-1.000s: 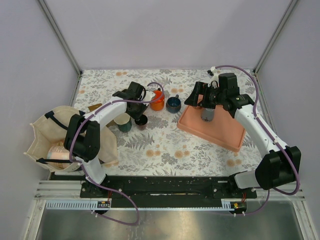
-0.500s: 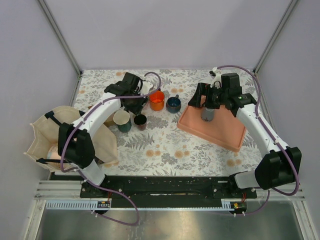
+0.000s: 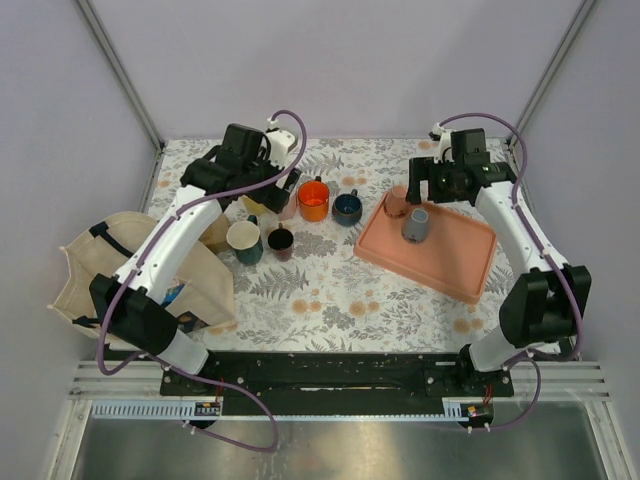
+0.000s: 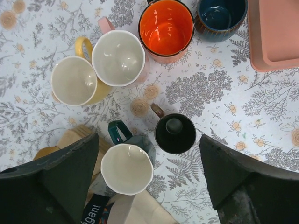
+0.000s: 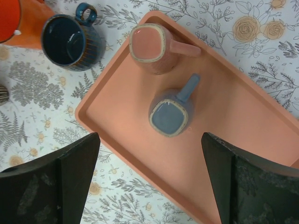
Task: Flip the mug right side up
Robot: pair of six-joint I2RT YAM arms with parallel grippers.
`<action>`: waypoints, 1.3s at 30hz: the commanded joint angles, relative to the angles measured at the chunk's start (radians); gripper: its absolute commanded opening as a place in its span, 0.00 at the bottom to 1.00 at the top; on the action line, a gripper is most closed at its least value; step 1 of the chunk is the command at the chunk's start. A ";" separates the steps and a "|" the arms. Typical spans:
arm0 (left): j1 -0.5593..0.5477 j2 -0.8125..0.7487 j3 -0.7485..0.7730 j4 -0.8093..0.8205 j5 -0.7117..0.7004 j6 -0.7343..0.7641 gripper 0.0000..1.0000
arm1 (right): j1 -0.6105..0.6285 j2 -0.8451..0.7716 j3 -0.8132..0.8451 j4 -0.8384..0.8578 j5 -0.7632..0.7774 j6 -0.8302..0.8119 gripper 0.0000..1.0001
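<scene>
Two mugs stand upside down on the salmon tray (image 5: 233, 121): a pink mug (image 5: 147, 49) and a blue-grey mug (image 5: 169, 116), both with their bases up. In the top view the blue-grey mug (image 3: 416, 224) is just nearer than the pink mug (image 3: 396, 205). My right gripper (image 5: 150, 135) hovers open above them, touching neither. My left gripper (image 4: 149, 136) is open and empty, high over a cluster of upright mugs. An orange mug (image 4: 166, 29) stands upright there.
Upright beside the orange mug are a dark blue mug (image 4: 220, 16), a pink mug with a white inside (image 4: 117, 57), a yellow mug (image 4: 74, 80), a teal mug (image 4: 127, 168) and a small black mug (image 4: 175, 133). A cloth bag (image 3: 100, 270) lies at the left.
The left gripper opened, let go of a mug, which now stands upright, and rose away to the left. The right gripper drew back over the tray's far end.
</scene>
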 commanded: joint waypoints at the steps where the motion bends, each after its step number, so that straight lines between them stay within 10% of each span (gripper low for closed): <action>1: -0.002 -0.047 -0.030 -0.006 -0.019 -0.061 0.93 | -0.002 0.088 0.075 -0.016 0.013 -0.067 0.99; 18: -0.002 -0.144 -0.145 -0.040 0.001 0.019 0.99 | -0.003 0.289 0.082 -0.017 0.130 0.069 0.96; 27: 0.000 -0.119 -0.121 -0.038 0.031 -0.017 0.99 | -0.003 0.261 -0.026 -0.008 0.173 0.121 0.77; 36: 0.001 -0.060 -0.072 0.006 0.073 -0.078 0.96 | -0.005 0.108 -0.138 -0.003 0.160 0.079 0.05; 39: 0.003 -0.061 -0.084 0.046 0.113 -0.075 0.95 | -0.009 0.017 -0.162 -0.020 0.114 0.051 0.00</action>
